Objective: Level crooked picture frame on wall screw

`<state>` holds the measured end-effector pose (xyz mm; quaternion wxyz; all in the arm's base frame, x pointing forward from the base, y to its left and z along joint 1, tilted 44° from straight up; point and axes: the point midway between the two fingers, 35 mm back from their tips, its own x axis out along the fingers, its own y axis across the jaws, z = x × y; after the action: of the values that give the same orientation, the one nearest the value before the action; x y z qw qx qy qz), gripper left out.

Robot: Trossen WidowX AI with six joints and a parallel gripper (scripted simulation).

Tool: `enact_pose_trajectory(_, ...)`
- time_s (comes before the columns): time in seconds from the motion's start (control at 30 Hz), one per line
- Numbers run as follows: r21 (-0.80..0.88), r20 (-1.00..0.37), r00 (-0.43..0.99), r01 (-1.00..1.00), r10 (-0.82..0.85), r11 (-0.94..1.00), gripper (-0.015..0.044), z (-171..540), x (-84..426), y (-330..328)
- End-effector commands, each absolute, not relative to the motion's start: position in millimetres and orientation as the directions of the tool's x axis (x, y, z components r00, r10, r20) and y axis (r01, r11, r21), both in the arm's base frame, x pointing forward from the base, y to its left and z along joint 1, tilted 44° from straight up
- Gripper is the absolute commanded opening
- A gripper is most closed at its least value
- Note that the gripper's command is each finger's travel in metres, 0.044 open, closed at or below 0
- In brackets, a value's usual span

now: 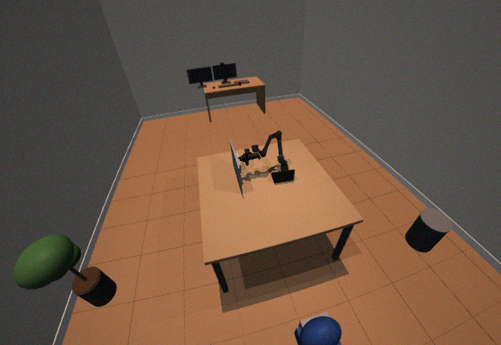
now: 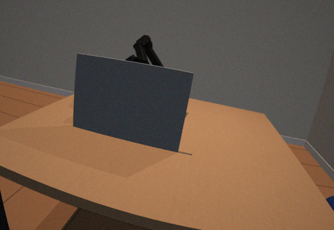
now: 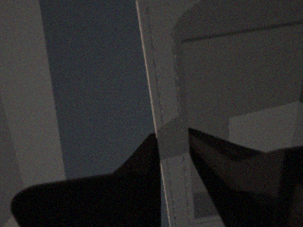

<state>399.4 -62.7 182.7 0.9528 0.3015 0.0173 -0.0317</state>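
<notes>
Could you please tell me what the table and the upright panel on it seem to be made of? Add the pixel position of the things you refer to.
Table (image 1: 279, 216) (image 2: 229, 152): probably wood or laminate, matte, judging by its faintly grained tan top. Panel (image 2: 129, 103) (image 3: 99, 85): perhaps painted board, matte, given its even blue-grey face.

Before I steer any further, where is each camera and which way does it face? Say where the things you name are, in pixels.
Top: high above the room, looking down across the table (image 1: 279, 216) (image 2: 229, 152) to a far desk (image 1: 243, 87); the whole arm (image 1: 279, 135) (image 2: 144, 40) shows.
Exterior: low, behind the blue panel (image 1: 237, 175) (image 2: 129, 100) (image 3: 101, 90), facing its back; only the arm's upper links show over it.
Wrist: on the arm by the hand (image 1: 241, 158) (image 3: 173, 133), looking past both fingers at the frame's (image 3: 172, 95) edge they grip.
Top and exterior share table, panel and arm.
</notes>
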Motion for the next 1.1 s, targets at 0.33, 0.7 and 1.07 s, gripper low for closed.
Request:
enact_pose_trajectory(0.33,0.635,-0.051,0.997,0.071,-0.05,0.769,0.0,182.3,399.3,-63.6)
enact_pose_trajectory(0.7,0.678,-0.052,0.997,0.072,-0.05,0.731,0.0,182.1,399.3,-64.2)
enact_pose_trajectory(1.07,0.723,-0.052,0.997,0.072,-0.05,0.687,0.0,181.7,399.2,-64.8)
